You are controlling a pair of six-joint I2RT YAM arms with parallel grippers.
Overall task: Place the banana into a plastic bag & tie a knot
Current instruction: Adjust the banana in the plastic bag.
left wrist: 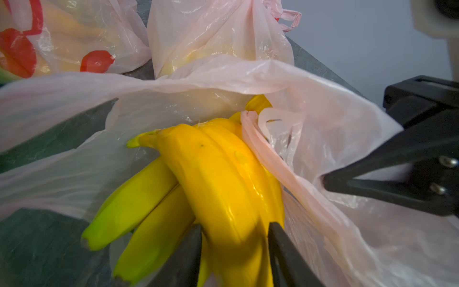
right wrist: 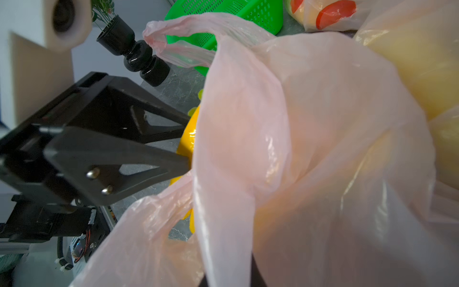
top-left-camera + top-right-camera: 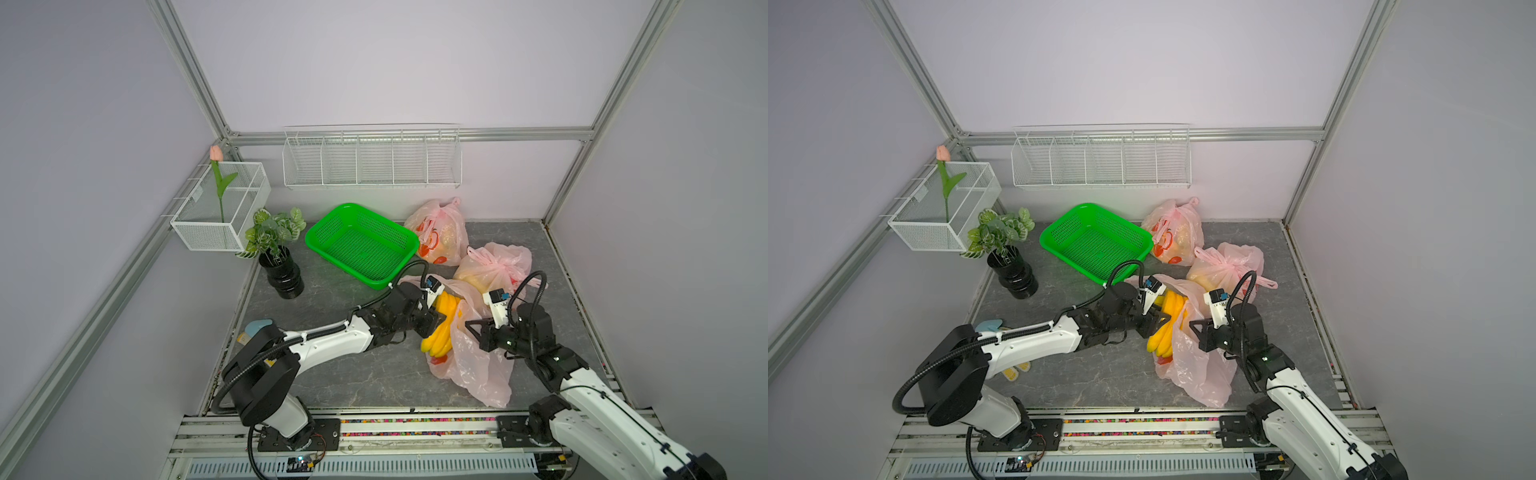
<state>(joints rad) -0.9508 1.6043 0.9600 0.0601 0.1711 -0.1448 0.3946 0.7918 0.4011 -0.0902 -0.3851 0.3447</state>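
Observation:
A bunch of yellow bananas (image 3: pixel 441 332) (image 3: pixel 1163 332) lies half inside the mouth of an open pink plastic bag (image 3: pixel 478 370) (image 3: pixel 1202 376) on the grey table. My left gripper (image 3: pixel 438 321) (image 1: pixel 234 227) reaches in from the left, and its fingers press both sides of one banana (image 1: pixel 211 179). From the right, my right gripper (image 3: pixel 469 324) (image 3: pixel 1192 325) is shut on the bag's rim and holds the mouth up. In the right wrist view the film (image 2: pixel 298 149) drapes over its jaws and hides the tips.
A green basket (image 3: pixel 361 245) stands behind the left arm. Two tied pink bags (image 3: pixel 440 232) (image 3: pixel 494 266) with fruit lie at the back right. A black vase with a plant (image 3: pixel 282 274) is at the left. Wire baskets (image 3: pixel 220 208) (image 3: pixel 372 160) hang on the walls.

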